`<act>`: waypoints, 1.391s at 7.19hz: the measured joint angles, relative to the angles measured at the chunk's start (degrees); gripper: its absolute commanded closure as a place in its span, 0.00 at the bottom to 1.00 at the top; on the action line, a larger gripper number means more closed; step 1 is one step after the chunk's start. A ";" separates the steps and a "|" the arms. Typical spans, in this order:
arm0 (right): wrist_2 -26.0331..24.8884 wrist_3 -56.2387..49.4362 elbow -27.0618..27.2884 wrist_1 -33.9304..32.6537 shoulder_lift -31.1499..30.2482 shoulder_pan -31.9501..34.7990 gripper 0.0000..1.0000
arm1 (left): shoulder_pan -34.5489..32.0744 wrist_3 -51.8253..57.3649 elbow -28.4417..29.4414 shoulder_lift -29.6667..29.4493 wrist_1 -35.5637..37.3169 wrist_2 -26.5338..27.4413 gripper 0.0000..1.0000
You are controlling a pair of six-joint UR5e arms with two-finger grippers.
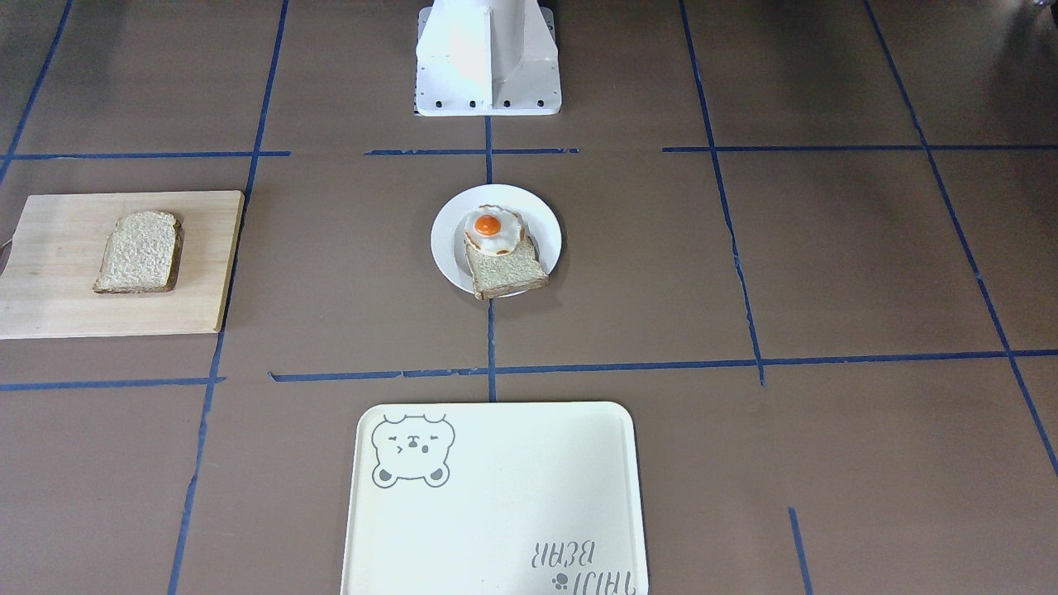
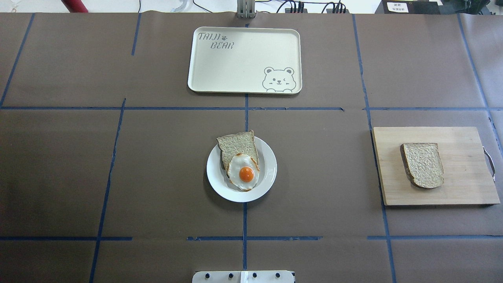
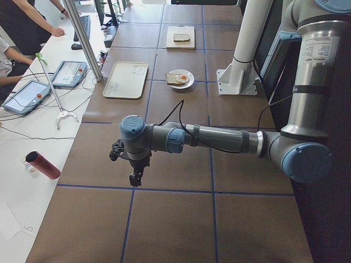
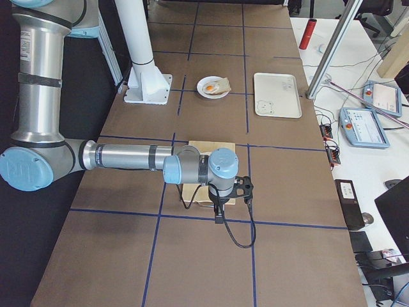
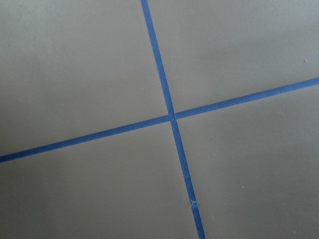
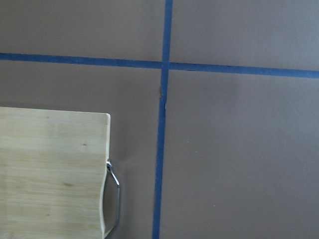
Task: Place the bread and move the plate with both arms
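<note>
The plain bread (image 2: 422,164) lies flat on a wooden board (image 2: 463,184) at the overhead view's right, and on the front view's left (image 1: 139,252). The small white plate (image 2: 269,169) sits at the table's middle (image 1: 547,227) and bears another slice with a fried egg (image 2: 246,174). My left gripper (image 3: 134,179) hangs over bare table far from the plate; it shows only in the left side view, so I cannot tell whether it is open. My right gripper (image 4: 219,217) hangs by the board's outer edge; I cannot tell its state either.
A cream tray with a bear drawing (image 2: 243,59) lies beyond the plate, on the operators' side (image 1: 496,504). The white pedestal (image 1: 488,58) stands behind the plate. The board's metal handle (image 6: 113,199) shows in the right wrist view. Blue tape lines cross the brown table.
</note>
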 measured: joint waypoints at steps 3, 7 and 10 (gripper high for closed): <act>5.89 14.03 1.40 10.60 -0.65 -5.40 0.00 | 0.05 0.06 0.08 -0.28 -0.08 -0.23 0.00; 0.52 52.41 -1.07 46.63 -3.41 -22.52 0.00 | 0.06 0.09 0.00 -0.35 -0.08 -0.26 0.00; -5.85 60.72 -5.12 56.56 -3.66 -31.08 0.05 | 0.06 0.09 -0.12 -0.33 -0.16 -0.31 0.00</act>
